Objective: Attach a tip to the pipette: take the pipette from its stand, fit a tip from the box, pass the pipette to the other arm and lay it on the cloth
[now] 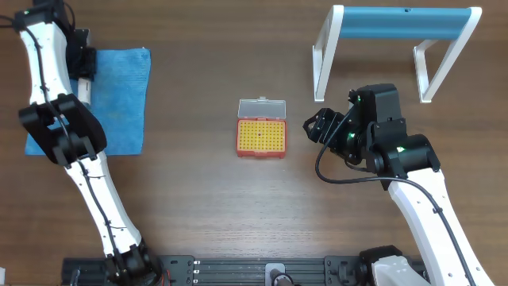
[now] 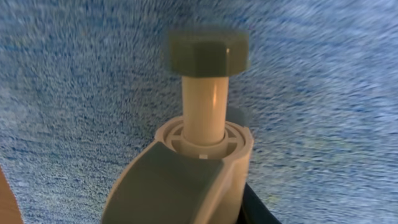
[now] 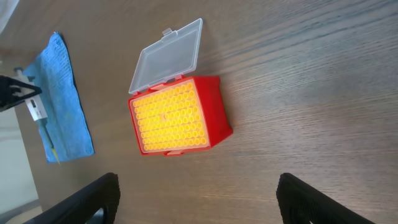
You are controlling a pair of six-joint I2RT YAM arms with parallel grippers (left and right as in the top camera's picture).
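The blue cloth (image 1: 119, 95) lies at the table's far left. Over its left part my left gripper (image 1: 80, 63) is shut on the white and grey pipette (image 1: 83, 86). The left wrist view shows the pipette's plunger knob (image 2: 208, 53) close up, with the cloth (image 2: 323, 93) right behind it. In the right wrist view the pipette (image 3: 36, 109) hangs from the left gripper (image 3: 15, 93) with a yellow tip (image 3: 53, 152) on its end, low over the cloth (image 3: 65, 99). The red tip box (image 1: 261, 137) stands mid-table with its lid open. Right of it, my right gripper (image 1: 317, 127) is open and holds nothing.
The pipette stand (image 1: 397, 24), white legs with a blue bar, sits at the far right behind my right arm. The tip box (image 3: 177, 118) holds several yellow tips, and its clear lid (image 3: 168, 56) is folded back. Bare wood surrounds the box.
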